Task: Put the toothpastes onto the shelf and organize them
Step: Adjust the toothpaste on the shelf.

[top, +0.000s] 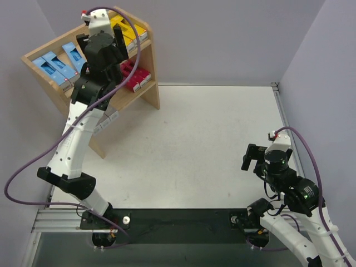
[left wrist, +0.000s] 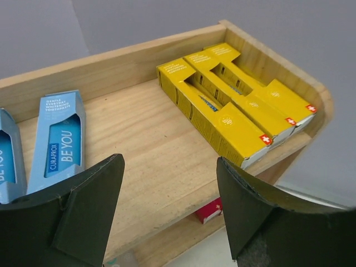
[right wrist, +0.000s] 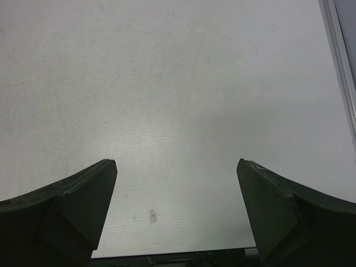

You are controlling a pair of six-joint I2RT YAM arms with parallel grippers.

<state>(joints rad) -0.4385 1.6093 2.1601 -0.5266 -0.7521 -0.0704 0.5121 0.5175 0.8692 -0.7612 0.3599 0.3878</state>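
Note:
The wooden shelf (top: 149,89) stands at the back left. On its top tier lie three yellow toothpastes (left wrist: 233,105) side by side at the right and light blue toothpastes (left wrist: 61,139) at the left. Magenta-red toothpastes (top: 135,77) lie on the lower tier, and one end shows in the left wrist view (left wrist: 210,210). Silver-grey carton ends (top: 107,121) peek out under the left arm. My left gripper (left wrist: 169,161) hovers open over the bare middle of the top tier (left wrist: 139,144), holding nothing. My right gripper (right wrist: 177,164) is open and empty above the table, near the right edge (top: 253,158).
The white tabletop (top: 211,139) stretches between the shelf and the right arm. Grey walls close in the back and both sides. A metal rail (top: 281,105) runs along the table's right edge. The left arm reaches up across the shelf's front.

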